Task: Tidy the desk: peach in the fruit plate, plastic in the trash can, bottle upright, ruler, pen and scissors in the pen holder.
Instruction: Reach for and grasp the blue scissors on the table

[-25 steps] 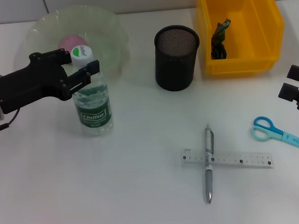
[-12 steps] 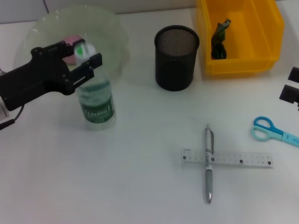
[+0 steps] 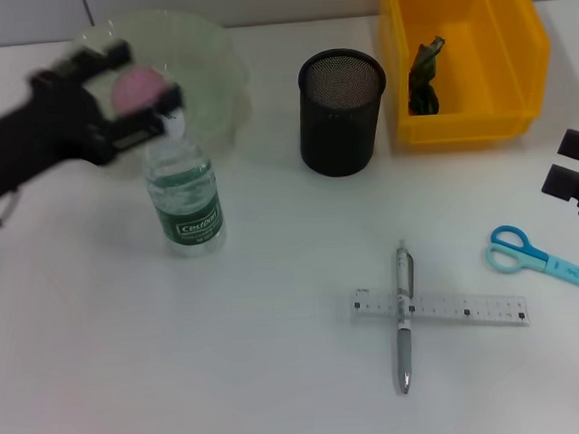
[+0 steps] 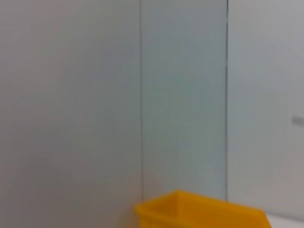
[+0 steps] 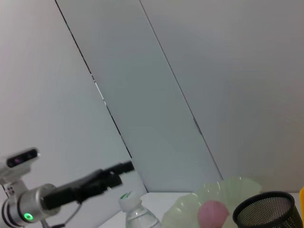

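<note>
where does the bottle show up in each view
Head view: the bottle stands upright on the desk, left of centre, in front of the fruit plate, the left gripper above its cap.
Left wrist view: not in it; only the trash can shows.
Right wrist view: just its cap and neck at the bottom edge, beside the plate.
Shared landmark: the pen holder, seen in the head and right wrist views.

left claw [image 3: 142, 83]: matte black, blocky, two flat fingers | left wrist [image 5: 23, 213]: silver cylinder, green status light, thin black cable | right claw [image 3: 576, 170]: black, squared finger blocks
</note>
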Robot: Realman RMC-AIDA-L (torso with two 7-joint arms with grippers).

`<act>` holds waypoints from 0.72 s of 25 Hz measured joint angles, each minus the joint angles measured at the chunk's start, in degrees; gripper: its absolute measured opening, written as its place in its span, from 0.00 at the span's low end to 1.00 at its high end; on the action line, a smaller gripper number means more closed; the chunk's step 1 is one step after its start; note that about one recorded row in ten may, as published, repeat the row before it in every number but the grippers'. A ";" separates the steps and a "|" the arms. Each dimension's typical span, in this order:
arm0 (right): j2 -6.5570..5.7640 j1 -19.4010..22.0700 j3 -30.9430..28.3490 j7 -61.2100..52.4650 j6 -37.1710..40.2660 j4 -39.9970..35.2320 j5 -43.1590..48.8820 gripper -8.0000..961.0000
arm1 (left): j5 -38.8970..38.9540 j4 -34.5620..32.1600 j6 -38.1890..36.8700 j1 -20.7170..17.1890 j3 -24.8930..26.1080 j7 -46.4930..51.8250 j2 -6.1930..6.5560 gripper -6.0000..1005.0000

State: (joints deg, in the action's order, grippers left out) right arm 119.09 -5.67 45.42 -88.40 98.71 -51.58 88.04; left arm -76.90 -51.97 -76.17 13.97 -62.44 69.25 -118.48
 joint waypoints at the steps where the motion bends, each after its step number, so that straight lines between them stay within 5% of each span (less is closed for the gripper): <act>1: 0.00 -0.03 -0.10 -0.09 0.04 -0.13 -0.04 0.86 | 0.29 -0.45 -0.93 -0.34 0.79 0.02 0.02 0.78; 9: -0.30 0.34 -3.41 -8.39 1.86 -8.41 1.92 0.86 | 2.41 2.97 -21.30 -1.27 4.47 -6.20 0.31 0.82; 14: -0.77 -1.50 -4.71 -25.89 4.11 -25.18 14.22 0.86 | -5.55 8.90 -24.63 0.33 3.23 -11.05 0.14 0.82; 15: -0.84 -2.30 -4.60 -30.62 4.77 -29.35 18.20 0.86 | -9.89 16.08 -23.63 2.28 2.34 -15.54 0.13 0.82; 18: -0.73 -6.65 -4.21 -44.08 8.64 -43.71 33.77 0.86 | -11.02 18.37 -23.00 3.03 2.33 -16.27 0.11 0.82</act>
State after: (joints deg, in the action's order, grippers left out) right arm 118.36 -12.31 41.21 -132.48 107.35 -95.29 121.81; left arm -87.93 -33.60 -99.17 17.00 -60.11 52.97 -118.36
